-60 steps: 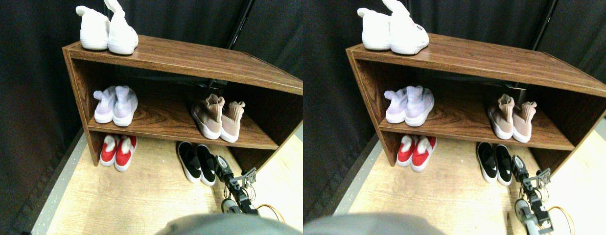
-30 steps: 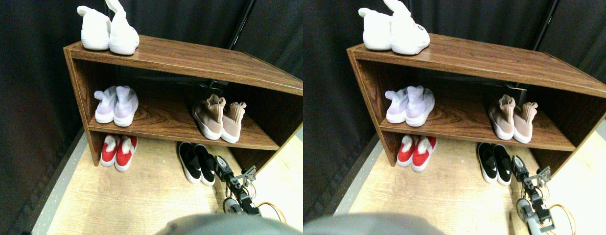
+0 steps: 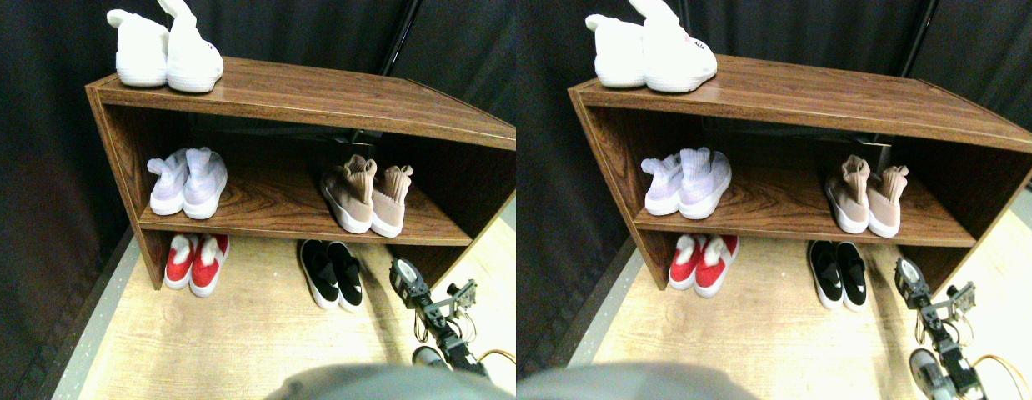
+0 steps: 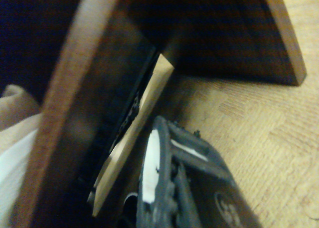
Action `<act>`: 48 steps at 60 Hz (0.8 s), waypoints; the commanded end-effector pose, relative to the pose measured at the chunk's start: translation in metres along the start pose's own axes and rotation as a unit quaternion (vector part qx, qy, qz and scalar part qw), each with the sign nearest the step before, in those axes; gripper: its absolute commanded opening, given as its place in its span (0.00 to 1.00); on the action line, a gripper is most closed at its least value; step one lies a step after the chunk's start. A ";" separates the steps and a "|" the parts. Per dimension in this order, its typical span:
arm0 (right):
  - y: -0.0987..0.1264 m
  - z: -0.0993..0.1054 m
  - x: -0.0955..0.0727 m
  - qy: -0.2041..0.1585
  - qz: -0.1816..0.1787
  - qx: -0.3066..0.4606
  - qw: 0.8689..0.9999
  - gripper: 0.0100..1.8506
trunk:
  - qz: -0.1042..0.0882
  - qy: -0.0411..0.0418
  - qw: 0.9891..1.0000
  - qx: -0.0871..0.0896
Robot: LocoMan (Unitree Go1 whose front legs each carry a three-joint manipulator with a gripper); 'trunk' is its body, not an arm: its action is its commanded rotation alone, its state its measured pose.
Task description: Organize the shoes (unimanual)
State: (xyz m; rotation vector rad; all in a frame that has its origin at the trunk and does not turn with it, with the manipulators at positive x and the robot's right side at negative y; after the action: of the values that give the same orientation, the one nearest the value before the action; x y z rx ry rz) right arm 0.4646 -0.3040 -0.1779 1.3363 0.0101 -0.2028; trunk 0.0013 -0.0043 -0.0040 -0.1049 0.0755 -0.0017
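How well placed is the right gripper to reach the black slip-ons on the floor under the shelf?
Probably well placed: the right gripper hovers low over bare floor just beside the black slip-ons, at their level, with nothing between them and the shelf above.

No legible text – faint red marking on white shoe point(image 3: 189, 60) unreadable.

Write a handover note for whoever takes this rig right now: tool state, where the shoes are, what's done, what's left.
Right tool: empty, off the floor beside the black slip-ons, touching no shoe; jaw state unclear.
Black slip-ons: paired on the floor under the shelf unit, toes out.
Tan sneakers: paired on the middle shelf, right side.
Lavender pair: middle shelf, left.
Red pair: floor, left.
White pair: on top, left.
Done: all five pairs sit side by side.
Left: apparently nothing; confirm alignment and retract.
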 end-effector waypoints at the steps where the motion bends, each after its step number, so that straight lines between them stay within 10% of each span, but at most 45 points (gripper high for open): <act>1: 0.015 0.000 -0.008 0.018 0.042 -0.009 0.999 0.03 | -0.002 -0.009 1.000 -0.009; 48: 0.083 -0.004 -0.111 0.105 0.190 -0.046 0.975 0.03 | -0.007 -0.044 0.999 -0.005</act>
State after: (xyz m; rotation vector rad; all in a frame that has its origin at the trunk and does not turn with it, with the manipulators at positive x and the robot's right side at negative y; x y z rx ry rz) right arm 0.3739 -0.2745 -0.0955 1.2537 -0.0316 0.2161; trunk 0.0025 -0.0010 -0.0037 -0.1158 0.0170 -0.0130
